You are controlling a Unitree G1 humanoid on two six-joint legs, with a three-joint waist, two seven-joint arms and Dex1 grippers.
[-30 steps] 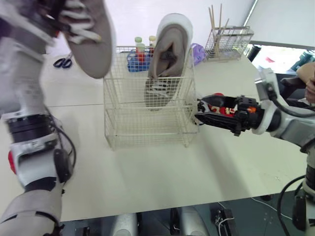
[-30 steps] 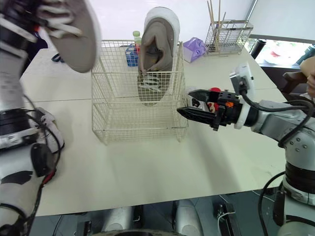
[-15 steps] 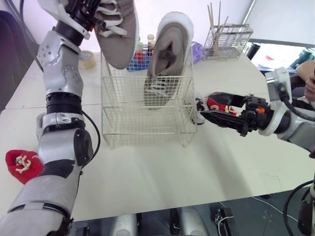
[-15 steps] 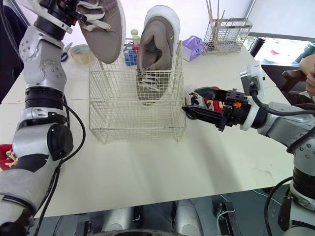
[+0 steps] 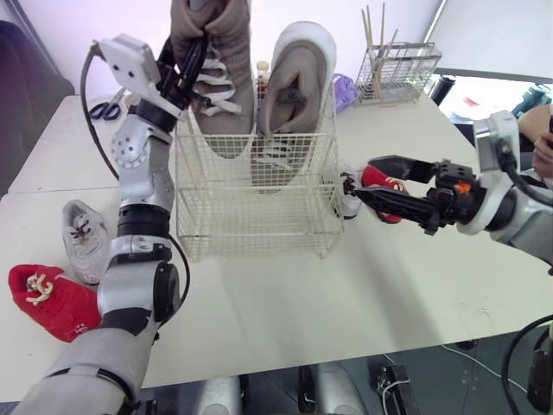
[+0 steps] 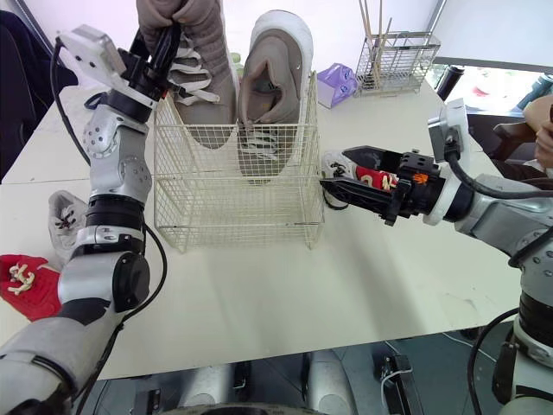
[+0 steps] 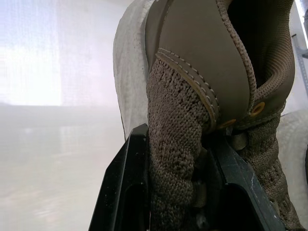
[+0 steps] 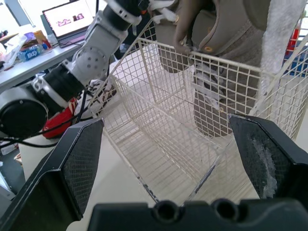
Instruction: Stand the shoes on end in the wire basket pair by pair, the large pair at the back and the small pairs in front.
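My left gripper (image 5: pixel 193 67) is shut on a large taupe shoe (image 5: pixel 216 86), held toe-down in the back left of the wire basket (image 5: pixel 251 220). The left wrist view shows its fingers (image 7: pixel 130 187) clamped on the shoe's knitted collar (image 7: pixel 192 72). The matching large shoe (image 5: pixel 294 95) stands on end at the back right. My right gripper (image 5: pixel 359 178) is open just right of the basket, apart from it. Behind it lie a small red shoe (image 5: pixel 381 179) and a small pale shoe (image 5: pixel 348 204). Another small red shoe (image 5: pixel 43 298) and small grey shoe (image 5: pixel 82 229) lie at the left.
A wire utensil rack (image 5: pixel 399 73) with sticks and a purple bag (image 5: pixel 346 86) stand at the back right. Scissors (image 5: pixel 108 109) lie at the back left. A blue crate with bottles sits behind the basket. A person's hand (image 5: pixel 543 138) is at the right edge.
My left gripper has swung the large shoe from high at the left down into the basket beside the other large shoe. My right gripper has stayed beside the basket.
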